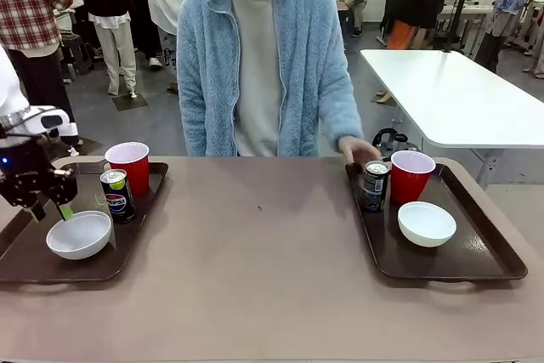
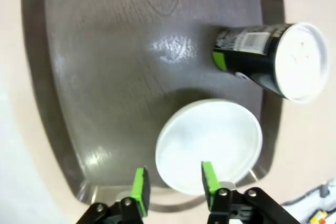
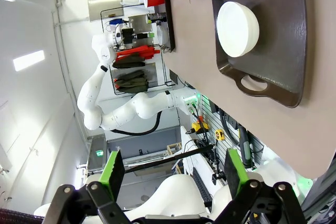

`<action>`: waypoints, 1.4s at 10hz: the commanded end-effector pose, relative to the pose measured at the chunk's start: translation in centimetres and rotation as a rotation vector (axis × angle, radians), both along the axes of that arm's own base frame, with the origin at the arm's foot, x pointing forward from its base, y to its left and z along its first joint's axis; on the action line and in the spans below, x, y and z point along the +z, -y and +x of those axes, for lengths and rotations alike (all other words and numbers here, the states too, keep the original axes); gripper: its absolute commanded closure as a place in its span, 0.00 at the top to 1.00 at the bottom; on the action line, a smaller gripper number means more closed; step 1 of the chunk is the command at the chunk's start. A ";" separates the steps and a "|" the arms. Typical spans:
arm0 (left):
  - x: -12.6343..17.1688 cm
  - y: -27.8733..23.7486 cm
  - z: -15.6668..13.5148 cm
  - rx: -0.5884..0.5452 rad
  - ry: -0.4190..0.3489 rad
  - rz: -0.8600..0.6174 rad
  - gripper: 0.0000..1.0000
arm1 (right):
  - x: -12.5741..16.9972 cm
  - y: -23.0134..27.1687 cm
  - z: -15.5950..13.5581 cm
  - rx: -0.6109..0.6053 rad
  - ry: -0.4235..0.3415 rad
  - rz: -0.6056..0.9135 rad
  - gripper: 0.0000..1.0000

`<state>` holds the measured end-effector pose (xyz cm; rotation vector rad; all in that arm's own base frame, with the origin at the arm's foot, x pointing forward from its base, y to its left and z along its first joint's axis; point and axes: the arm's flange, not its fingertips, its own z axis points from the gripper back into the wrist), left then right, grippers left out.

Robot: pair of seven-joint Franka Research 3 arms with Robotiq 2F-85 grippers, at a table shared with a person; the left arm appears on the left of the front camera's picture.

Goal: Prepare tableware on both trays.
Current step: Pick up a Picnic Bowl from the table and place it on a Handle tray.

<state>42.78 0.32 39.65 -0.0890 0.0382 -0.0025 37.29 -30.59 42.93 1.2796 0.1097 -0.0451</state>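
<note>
Tableware sits on both brown trays already; on the left tray a red cup stands at the far side, a Pepsi can just in front of it, and a white bowl nearest the robot; on the right tray a dark can stands beside a second red cup, with another bowl in front, and the person's hand rests on top of that can. The left gripper hangs over the left rim of the left bowl, its green pads parted with nothing between them, one either side of the rim; the right gripper is wide open and empty, well away from the right tray. These bowls look light, stiff and smooth, likely to slide on the glossy tray, so I'd pinch the thin rim wall firmly; cups would squash if squeezed hard, better taken low on the body; cans seem the heaviest and firmest, best gripped around the middle.
</note>
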 end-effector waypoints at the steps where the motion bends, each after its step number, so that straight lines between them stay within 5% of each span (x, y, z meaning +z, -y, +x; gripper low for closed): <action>1: 3.4 1.0 -0.5 -0.013 -0.013 -0.014 1.00 | 0.2 -0.1 -0.1 0.001 -0.006 -0.002 1.00; 3: 6.3 1.9 -0.9 -0.053 -0.029 -0.006 1.00 | 0.2 -0.1 -0.1 0.001 -0.006 -0.002 1.00; 4: 7.6 2.3 -0.9 -0.063 -0.024 0.009 0.84 | 0.2 -0.1 -0.1 0.001 -0.006 -0.002 1.00; 6: 9.8 3.0 -0.9 -0.063 0.019 0.052 1.00 | 0.2 -0.1 -0.1 0.001 -0.006 -0.002 1.00; 13: 9.2 2.8 -0.9 -0.071 0.003 0.026 0.98 | 0.2 -0.1 -0.1 0.001 -0.006 -0.002 1.00; 14: 10.8 -0.2 0.2 -0.054 -0.012 -0.153 1.00 | 0.2 -0.1 -0.1 0.001 -0.006 -0.002 1.00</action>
